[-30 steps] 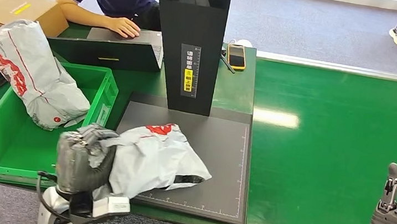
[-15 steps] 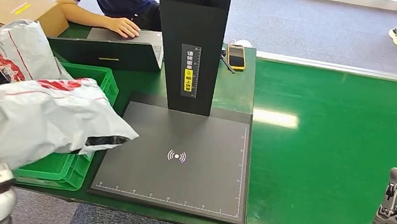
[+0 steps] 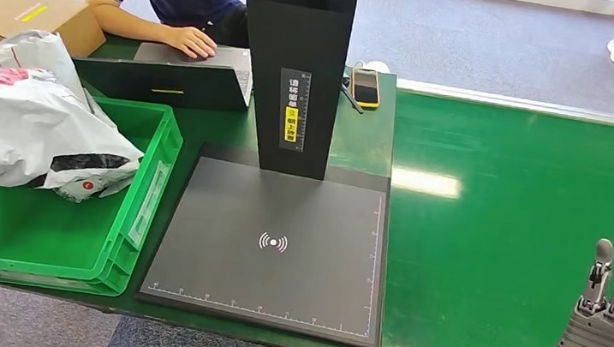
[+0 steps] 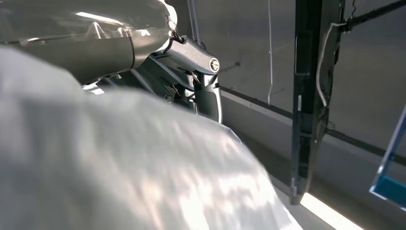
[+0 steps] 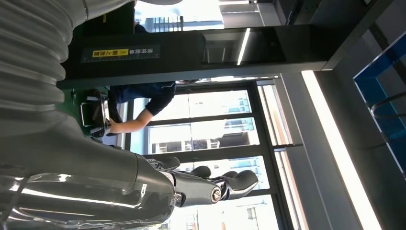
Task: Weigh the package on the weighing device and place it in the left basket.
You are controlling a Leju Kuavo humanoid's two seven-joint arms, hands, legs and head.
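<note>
Head view high, looking down (wrist views close).

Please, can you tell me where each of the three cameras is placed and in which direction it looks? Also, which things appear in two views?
Head view: high on the body, looking forward and down at the scale platform, green basket and carried package; right hand shows.
Left wrist view: behind the left hand, looking along the package.
Right wrist view: behind the right hand, facing the scale's black column and a person.
Shared: column, person and package.

Green table point(image 3: 503, 246) – bears weighing device point(image 3: 278, 248), green basket point(image 3: 147, 183), phone point(image 3: 365, 87).
</note>
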